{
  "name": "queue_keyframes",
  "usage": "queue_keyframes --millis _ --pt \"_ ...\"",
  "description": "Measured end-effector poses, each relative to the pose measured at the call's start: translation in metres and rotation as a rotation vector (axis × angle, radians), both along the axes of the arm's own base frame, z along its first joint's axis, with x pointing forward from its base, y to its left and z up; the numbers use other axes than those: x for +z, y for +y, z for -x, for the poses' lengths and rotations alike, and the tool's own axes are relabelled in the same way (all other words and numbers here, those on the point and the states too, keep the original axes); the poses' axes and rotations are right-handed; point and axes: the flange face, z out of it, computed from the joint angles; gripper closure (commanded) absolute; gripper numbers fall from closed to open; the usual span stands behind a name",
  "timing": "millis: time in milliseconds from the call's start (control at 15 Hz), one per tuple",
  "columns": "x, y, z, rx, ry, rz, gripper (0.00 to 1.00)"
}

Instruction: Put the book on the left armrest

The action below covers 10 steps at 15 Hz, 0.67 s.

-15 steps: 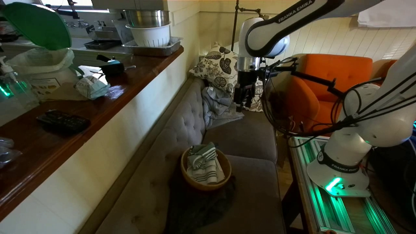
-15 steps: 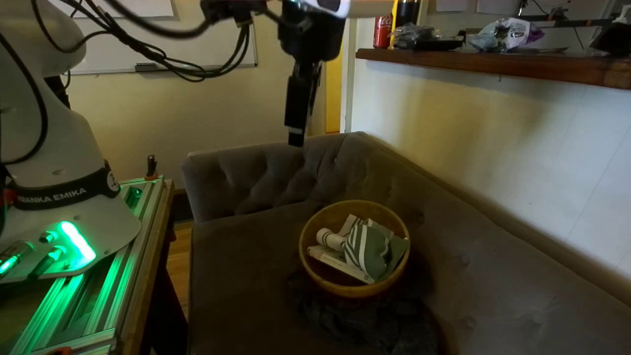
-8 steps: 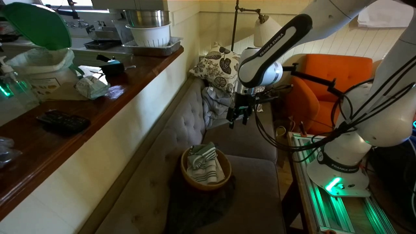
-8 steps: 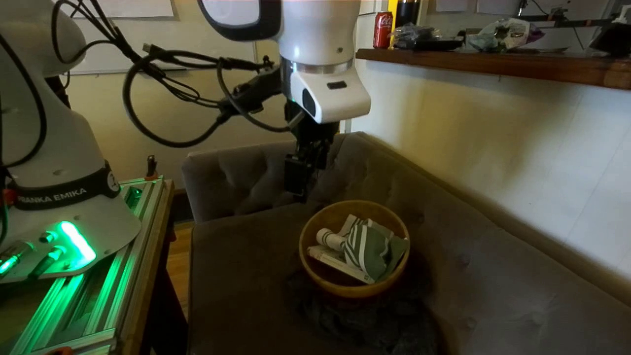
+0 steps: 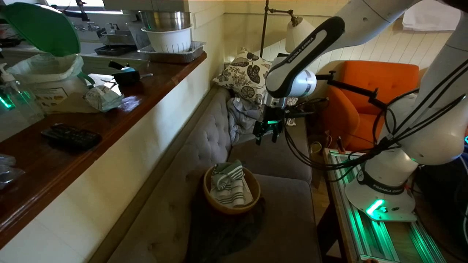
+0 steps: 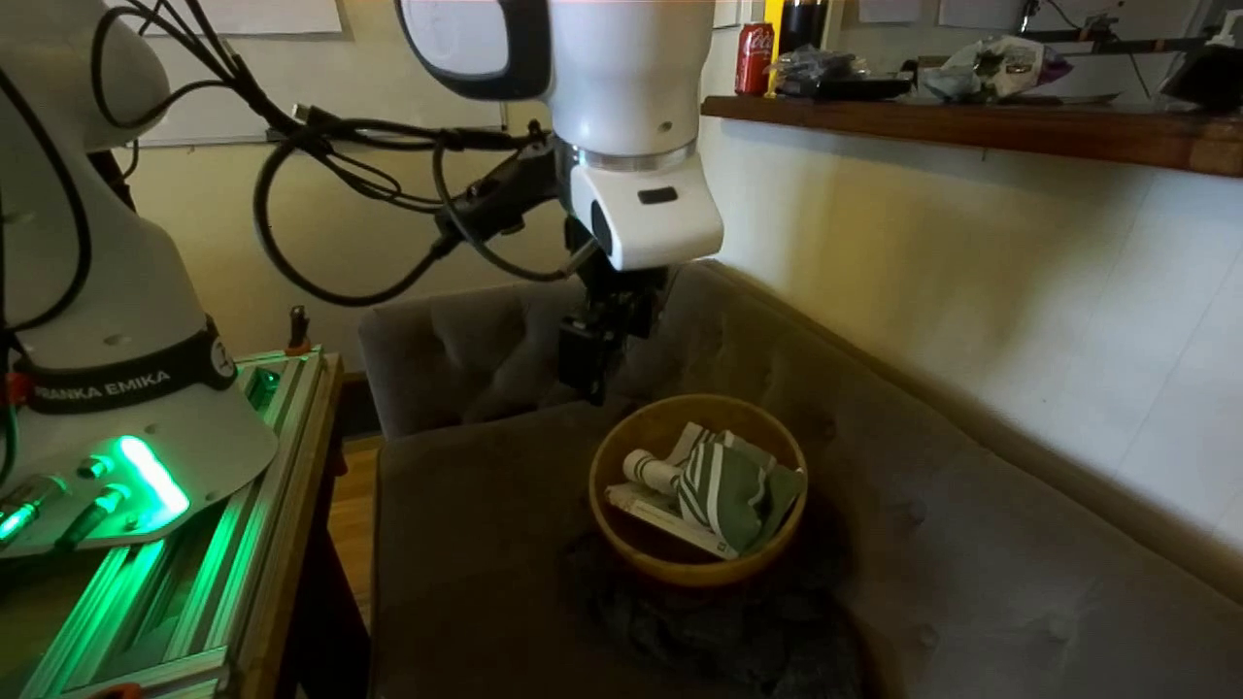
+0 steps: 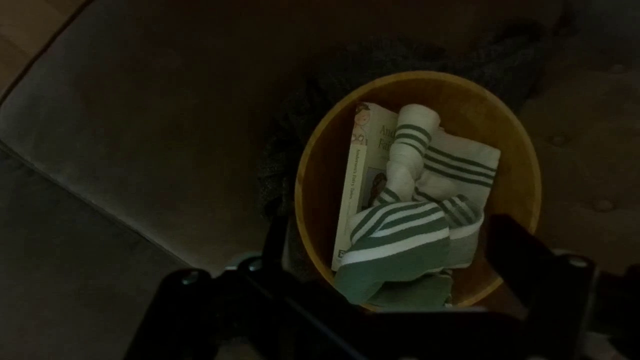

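With the gripper spread wide, the cloth should be lifted off before the book is pinched.

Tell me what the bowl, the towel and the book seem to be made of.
Bowl: probably smooth wood or bamboo, going by its warm brown tone.
Towel: matte fabric, perhaps cotton, from its soft folds.
Book: paper with a likely card cover, from its printed lettering; too dim to judge gloss.
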Motion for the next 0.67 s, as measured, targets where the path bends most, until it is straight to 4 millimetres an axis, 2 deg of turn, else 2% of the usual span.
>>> queue_keyframes --millis 133,400,667 --pt "-0.023 -0.001 0.003 -0.080 0.002 -0.049 0.00" --pt "-0.088 -0.002 0.009 -0.198 0.048 -0.093 0.00" --pt "-0.155 0.017 -0.010 -0.156 0.064 -0.134 0.00"
